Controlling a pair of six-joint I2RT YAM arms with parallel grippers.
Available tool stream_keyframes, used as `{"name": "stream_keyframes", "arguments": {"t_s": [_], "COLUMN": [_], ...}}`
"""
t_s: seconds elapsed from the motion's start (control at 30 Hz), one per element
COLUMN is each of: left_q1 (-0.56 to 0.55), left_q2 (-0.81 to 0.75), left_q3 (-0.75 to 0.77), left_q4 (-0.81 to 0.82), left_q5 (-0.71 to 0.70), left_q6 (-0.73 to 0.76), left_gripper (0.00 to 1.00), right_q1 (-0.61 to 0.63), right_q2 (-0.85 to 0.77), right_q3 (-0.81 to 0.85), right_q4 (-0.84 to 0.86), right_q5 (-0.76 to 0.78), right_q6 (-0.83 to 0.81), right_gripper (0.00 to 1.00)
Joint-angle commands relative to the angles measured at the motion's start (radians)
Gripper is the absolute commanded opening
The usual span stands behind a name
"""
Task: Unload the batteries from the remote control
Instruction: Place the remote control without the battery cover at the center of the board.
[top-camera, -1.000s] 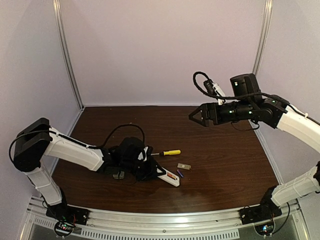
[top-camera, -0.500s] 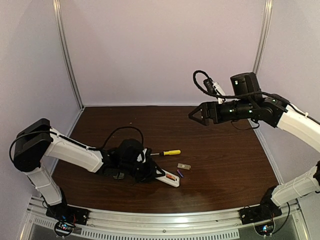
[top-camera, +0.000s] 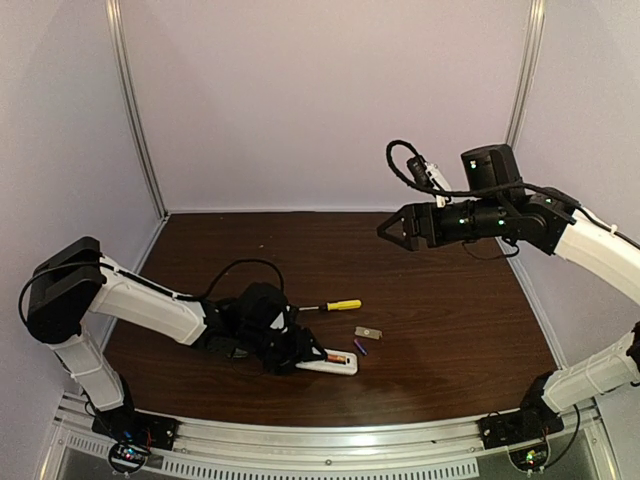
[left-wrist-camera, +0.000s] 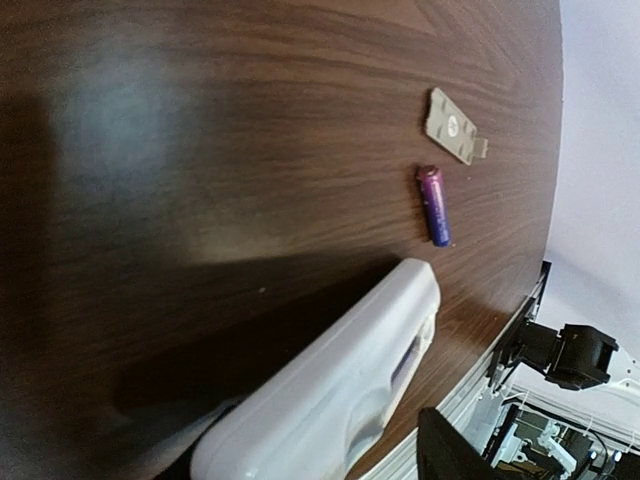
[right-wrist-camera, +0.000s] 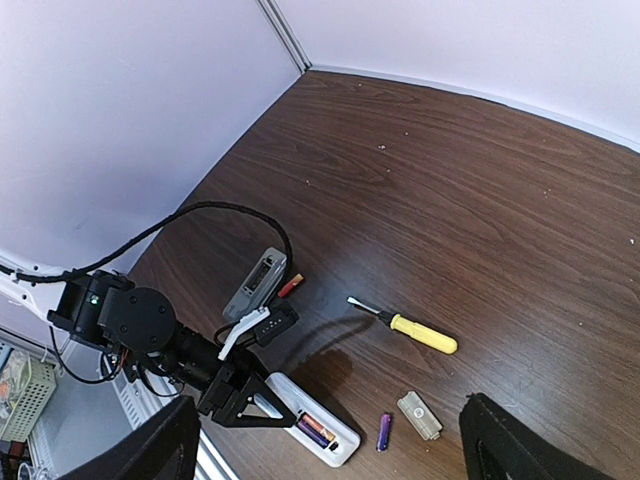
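The white remote control (top-camera: 333, 361) lies flat near the table's front, its compartment open. In it sit an orange and a purple battery (right-wrist-camera: 320, 431). One loose purple battery (right-wrist-camera: 384, 431) (left-wrist-camera: 433, 205) lies beside the remote. A red battery (right-wrist-camera: 290, 286) lies by a grey remote (right-wrist-camera: 255, 283). My left gripper (top-camera: 298, 354) is low at the white remote's left end, jaws apart on either side of it; a gap shows between the remote (left-wrist-camera: 330, 400) and one finger (left-wrist-camera: 462, 452). My right gripper (top-camera: 385, 231) hangs high over the table's right rear, open and empty.
A yellow-handled screwdriver (top-camera: 335, 305) lies just behind the remote. A small grey cover plate (top-camera: 368, 332) (left-wrist-camera: 452, 125) rests next to the loose purple battery. The left arm's black cable (right-wrist-camera: 215, 215) loops over the table. The metal rail (top-camera: 330, 440) runs along the front edge.
The left gripper's jaws have widened and the white remote, tilted up before, now lies flat and has swung a little to the right. The right arm has not moved.
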Motion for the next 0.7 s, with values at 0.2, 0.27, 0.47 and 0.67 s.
{"name": "stream_keyframes", "arguments": {"t_s": [0.2, 0.27, 0.47, 0.67], "left_q1": [0.000, 0.000, -0.001, -0.001], "left_q2": [-0.041, -0.043, -0.043, -0.049], "left_q3": [0.055, 0.064, 0.103, 0.163], "left_q4": [-0.234, -0.266, -0.346, -0.467], "left_q5": [-0.025, -0.027, -0.046, -0.064], "left_q6": [0.083, 0.091, 0.113, 0.147], "left_gripper": [0.72, 0.75, 0.89, 0.97], "right_q1": [-0.005, -0.005, -0.004, -0.005], "right_q2": [-0.020, -0.030, -0.061, -0.085], "right_q3": [-0.006, -0.023, -0.067, -0.105], "right_q4": [0.009, 0.013, 0.013, 0.014], "right_q5": [0.008, 0.009, 0.011, 0.009], "right_q6": [-0.038, -0.038, -0.038, -0.034], "right_gripper": [0.92, 0.92, 0.93, 0.93]}}
